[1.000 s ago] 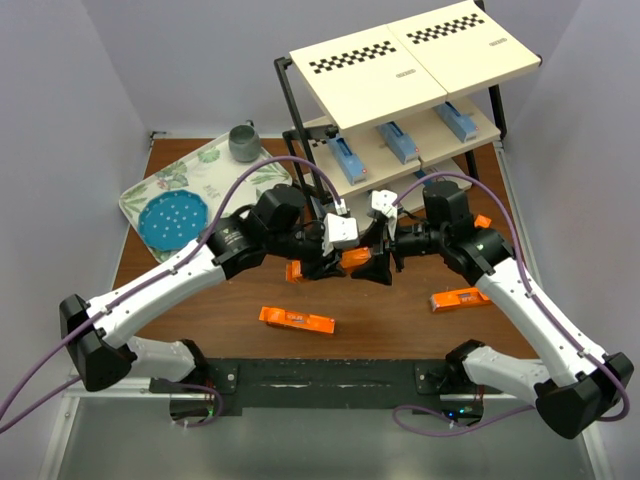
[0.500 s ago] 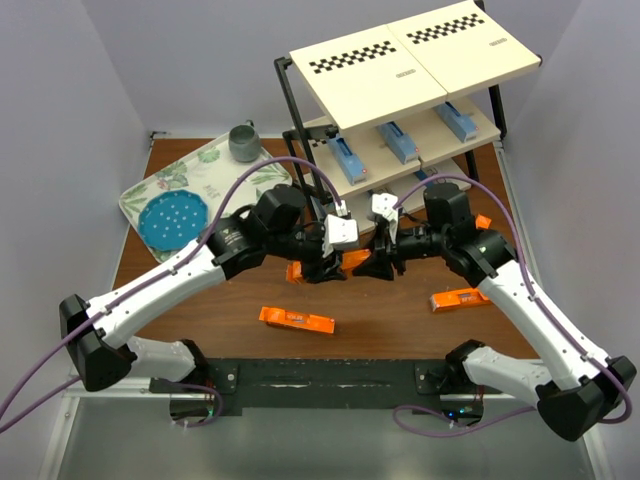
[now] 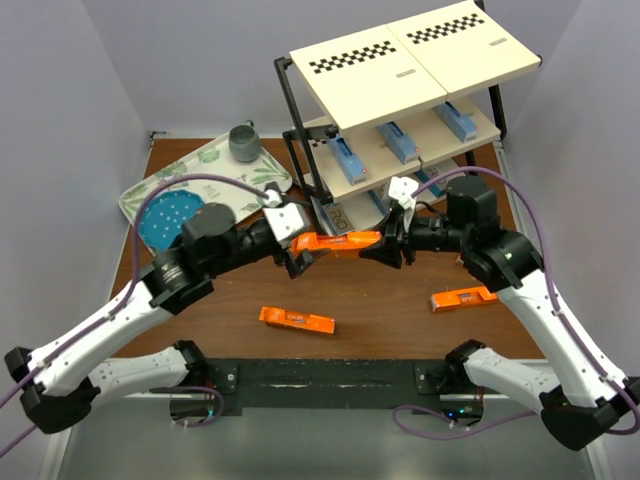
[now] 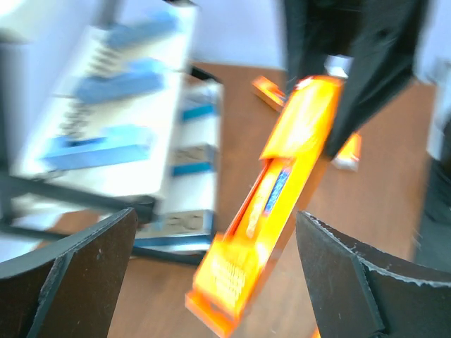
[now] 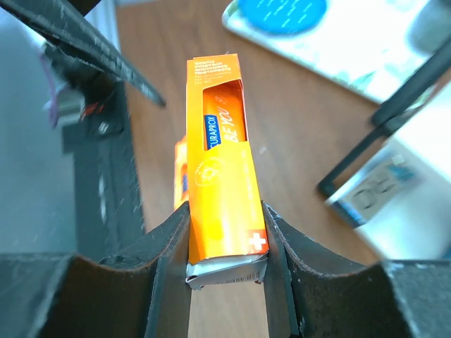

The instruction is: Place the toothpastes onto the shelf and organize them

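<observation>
The right gripper [image 5: 225, 220] clamps an orange carton [image 5: 220, 176]; the left gripper [image 4: 215, 215] gapes wide, empty. On the shelf [image 3: 420, 60], the middle tier holds three blue cartons [image 3: 397, 142], the lowest perhaps silver cartons [image 3: 345, 215]. The far-left tray [image 3: 215, 158] carries a plate [image 3: 172, 218] and a cup [image 3: 243, 142].

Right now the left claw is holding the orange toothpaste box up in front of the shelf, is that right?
No, the right claw holds the orange toothpaste box up in front of the shelf; the left claw stands open. The right wrist view shows it.
</observation>
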